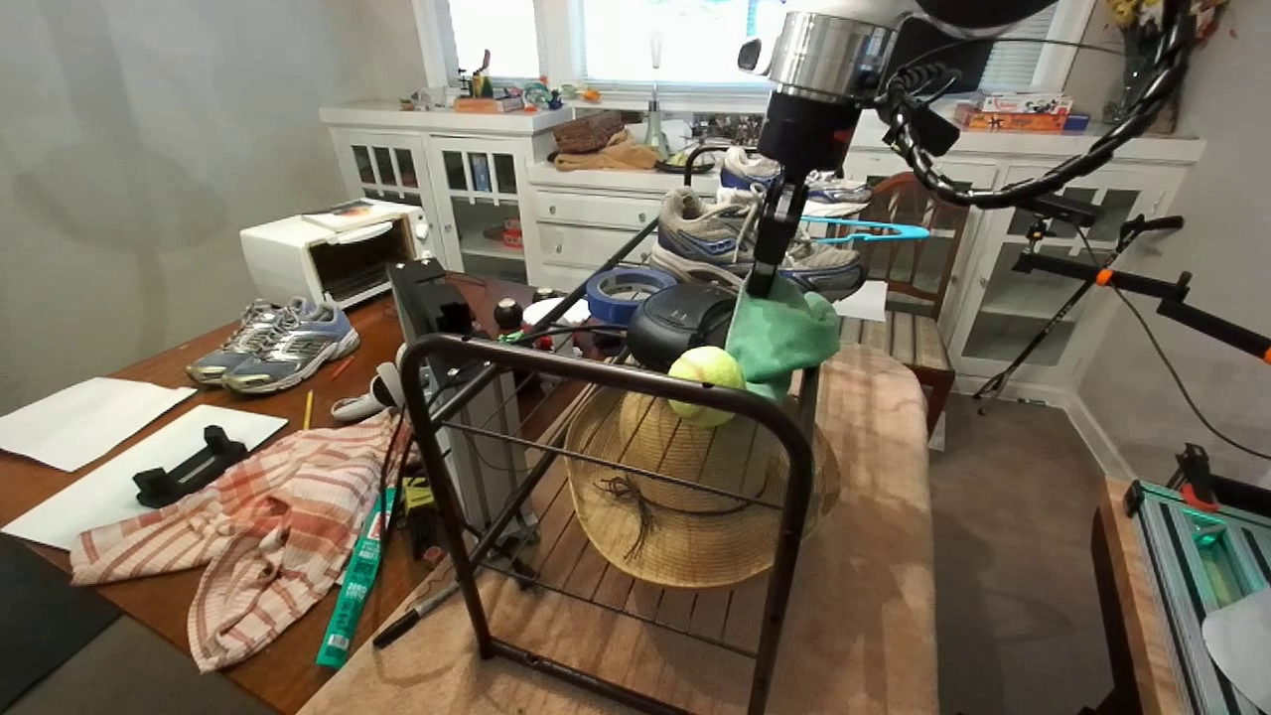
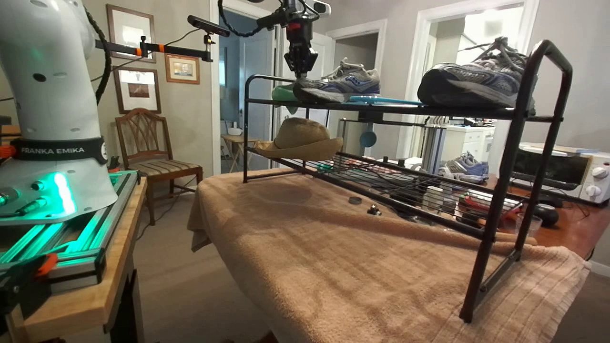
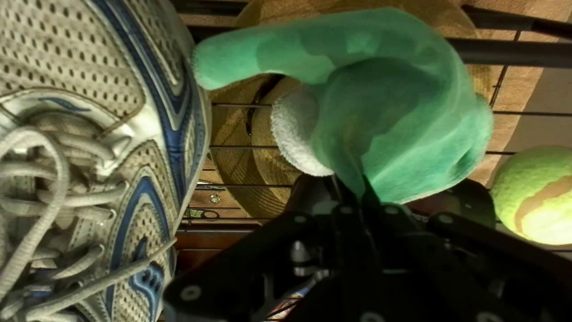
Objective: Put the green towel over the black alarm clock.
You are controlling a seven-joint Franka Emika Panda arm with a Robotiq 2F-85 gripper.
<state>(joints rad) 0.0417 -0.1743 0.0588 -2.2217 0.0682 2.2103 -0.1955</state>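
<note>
My gripper (image 1: 763,282) points down over the top shelf of the dark rack. Its fingers are shut on the green towel (image 1: 786,336), pinching one gathered edge. In the wrist view the gripper (image 3: 351,192) holds the towel (image 3: 402,116), which bunches and folds beyond the fingertips, one white patch showing. The black alarm clock (image 1: 675,323) is rounded and sits on the top shelf right beside the towel. It shows partly behind the fingers in the wrist view (image 3: 471,201). In an exterior view the gripper (image 2: 299,72) and towel (image 2: 284,94) appear behind a shoe; I cannot make out the clock there.
A tennis ball (image 1: 707,382) lies close to the clock. A grey-blue shoe (image 3: 94,134) stands beside the towel. Blue tape (image 1: 608,306), a blue hanger (image 2: 381,100) and another shoe (image 2: 472,88) share the top shelf. A straw hat (image 1: 675,536) sits below, on the lower shelf.
</note>
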